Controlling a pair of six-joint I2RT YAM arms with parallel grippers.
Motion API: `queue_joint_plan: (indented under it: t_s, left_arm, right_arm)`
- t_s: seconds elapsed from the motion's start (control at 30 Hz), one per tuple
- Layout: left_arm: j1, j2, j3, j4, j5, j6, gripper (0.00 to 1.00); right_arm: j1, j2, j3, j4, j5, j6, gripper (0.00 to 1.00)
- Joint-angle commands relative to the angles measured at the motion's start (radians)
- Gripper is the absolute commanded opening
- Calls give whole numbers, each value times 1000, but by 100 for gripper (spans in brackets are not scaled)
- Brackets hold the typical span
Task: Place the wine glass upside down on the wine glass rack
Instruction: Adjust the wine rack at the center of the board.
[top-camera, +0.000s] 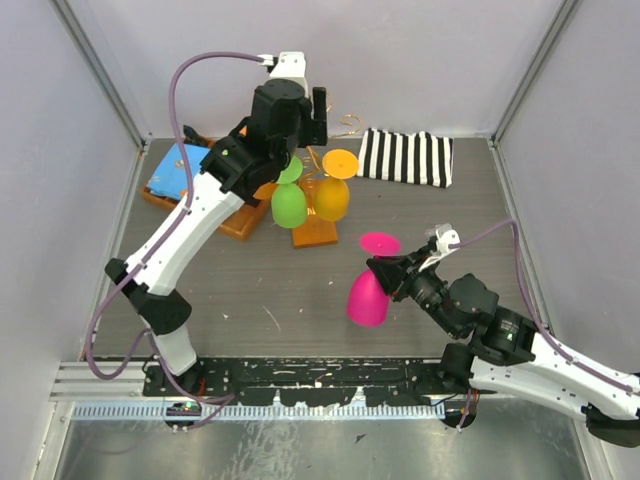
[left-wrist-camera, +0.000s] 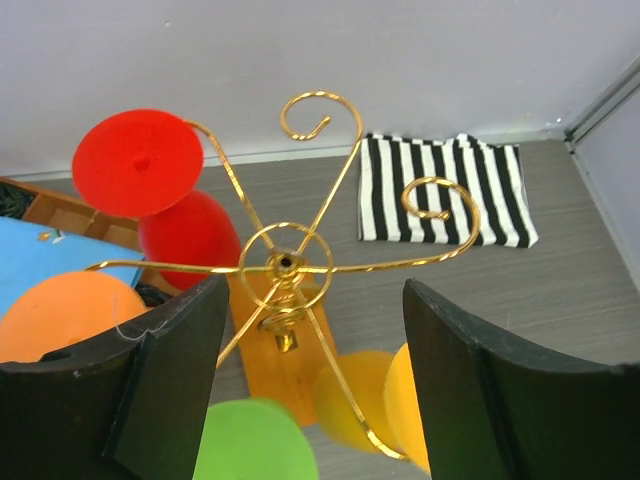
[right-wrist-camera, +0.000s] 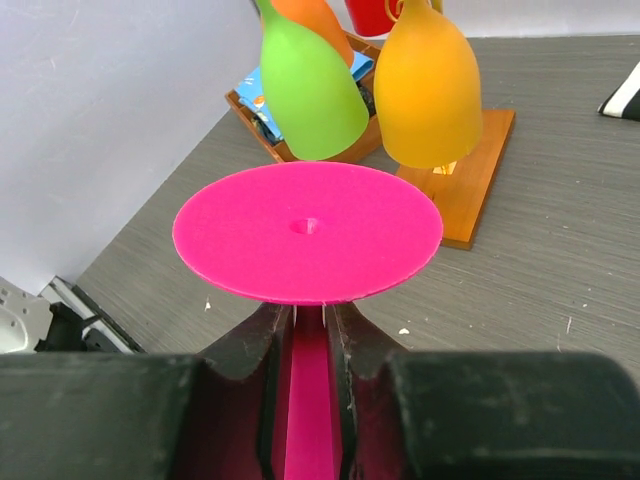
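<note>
Bench (top-camera: 300, 320): grey, scuffed, carrying the rack, cloth and tray. Wine glass rack (left-wrist-camera: 285, 265): gold wire with scrolled arms on an orange-brown wooden base, seen directly below the left end effector (left-wrist-camera: 312, 300) and ahead of the right end effector (right-wrist-camera: 310, 330), well apart from it. Striped black-and-white cloth (top-camera: 405, 157): laid flat beyond the rack, ahead and to the right of the left end effector. Wooden tray (top-camera: 245, 222) with blue cloth: noted to the left of the rack base. Glasses hung bowl-down on the rack: green (right-wrist-camera: 310, 90), yellow (right-wrist-camera: 430, 85), red (left-wrist-camera: 190, 235), orange (left-wrist-camera: 65, 315). Pink wine glass (top-camera: 367, 298): not on the rack; stem pinched by the right end effector, round foot lying ahead of the fingers, bowl behind and beneath them. The bowl hangs clear of the bench. Left end effector: jaws spread wide, one seen to each side of the rack's centre ring. Right end effector: jaws narrowed onto the pink stem.
</note>
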Motion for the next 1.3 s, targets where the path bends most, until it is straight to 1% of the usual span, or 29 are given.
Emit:
queue_joint_plan:
  t_s: [0.0,0.1,0.27,0.43,0.5,0.57,0.9,1.07,1.27]
  left_arm:
    - [-8,95,153,-109,4,-74,77]
    - [-7,144,203,-155,-59,-100,73]
    - [-7,203,236,-200,-186,-130,65]
    - [-6,231,250,-175,-238,-121,56]
    - [-7,241,258,-174,-249,-113,54]
    - [-7,250,265,-140,-258,-103,53]
    - [-6,303,278,-92,-326,-62,50]
    - [-3,321,283,-58,-328,-57,47]
    - [6,341,294,-59,-324,-57,46]
  right_arm:
    - [4,-16,-2,11,51,22,1]
    - [3,-17,-6,11,54,25,1]
    - [4,-22,-14,11,53,27,1]
    - [3,-31,-24,7,54,33,1]
    - [3,-36,-28,7,55,34,1]
    - [4,-39,-29,4,57,33,1]
    - [3,-50,-29,-14,62,28,1]
    - [3,-47,-27,-18,57,27,1]
    - [3,-51,-27,-22,61,26,1]
